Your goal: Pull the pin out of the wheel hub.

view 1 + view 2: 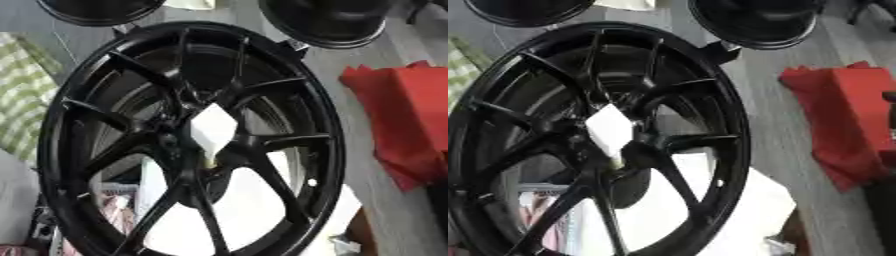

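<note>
A large black wheel hub (188, 140) with several thin spokes fills most of both views and stands tilted. At its centre sits a white diamond-shaped piece (214, 127), with a small yellowish bit just below it (210, 161). The same white piece shows in the right eye view (610, 131). I cannot make out a separate pin among the dark spokes around the centre. Neither of my hands shows in either view.
Two more black wheels lie at the top, one to the left (101, 10) and one to the right (328, 20). A red cloth (398, 115) lies on the right. A green checked cloth (22, 90) is at the left, and a white surface (254, 210) shows behind the lower spokes.
</note>
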Controlling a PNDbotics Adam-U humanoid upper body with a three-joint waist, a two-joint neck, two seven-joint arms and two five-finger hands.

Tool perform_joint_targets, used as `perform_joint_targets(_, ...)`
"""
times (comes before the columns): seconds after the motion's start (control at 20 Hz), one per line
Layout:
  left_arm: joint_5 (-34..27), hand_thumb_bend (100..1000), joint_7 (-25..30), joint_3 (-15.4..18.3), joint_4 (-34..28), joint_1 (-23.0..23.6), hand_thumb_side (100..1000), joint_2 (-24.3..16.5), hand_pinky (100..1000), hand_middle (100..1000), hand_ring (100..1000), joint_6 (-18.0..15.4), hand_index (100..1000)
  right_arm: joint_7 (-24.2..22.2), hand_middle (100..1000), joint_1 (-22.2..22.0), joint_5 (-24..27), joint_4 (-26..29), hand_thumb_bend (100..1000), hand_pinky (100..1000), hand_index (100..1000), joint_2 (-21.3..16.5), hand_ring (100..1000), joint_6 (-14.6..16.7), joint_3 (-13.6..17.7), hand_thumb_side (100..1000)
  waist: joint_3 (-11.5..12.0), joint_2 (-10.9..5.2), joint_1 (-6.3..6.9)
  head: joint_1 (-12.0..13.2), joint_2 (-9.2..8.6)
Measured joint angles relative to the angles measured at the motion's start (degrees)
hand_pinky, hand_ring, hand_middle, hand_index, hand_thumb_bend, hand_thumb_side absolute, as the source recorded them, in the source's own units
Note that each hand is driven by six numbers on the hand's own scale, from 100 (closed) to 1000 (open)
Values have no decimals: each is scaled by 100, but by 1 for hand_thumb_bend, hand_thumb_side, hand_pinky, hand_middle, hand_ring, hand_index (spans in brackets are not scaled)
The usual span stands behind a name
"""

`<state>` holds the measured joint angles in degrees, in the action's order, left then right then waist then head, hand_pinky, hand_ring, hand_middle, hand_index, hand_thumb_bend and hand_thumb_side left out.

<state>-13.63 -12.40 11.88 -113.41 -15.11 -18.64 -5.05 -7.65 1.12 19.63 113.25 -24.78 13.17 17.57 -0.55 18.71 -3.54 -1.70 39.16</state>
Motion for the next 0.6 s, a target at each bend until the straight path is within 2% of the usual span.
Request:
perform_joint_targets(0.3, -8, 100, 6, -4, 0, 32, 664, -6, 774, 551, 589, 5, 712, 166, 623, 295, 205, 8, 306, 930, 714, -1349, 808, 628, -211, 111, 20, -71, -17, -68, 8)
perform_joint_targets(0.6, -20, 100, 22, -32, 0, 46, 662, -37, 774, 551, 589, 4, 712, 245, 639, 714, 223, 30, 322, 902, 722, -2651, 809, 1104, -528, 116, 61, -117, -46, -106, 51)
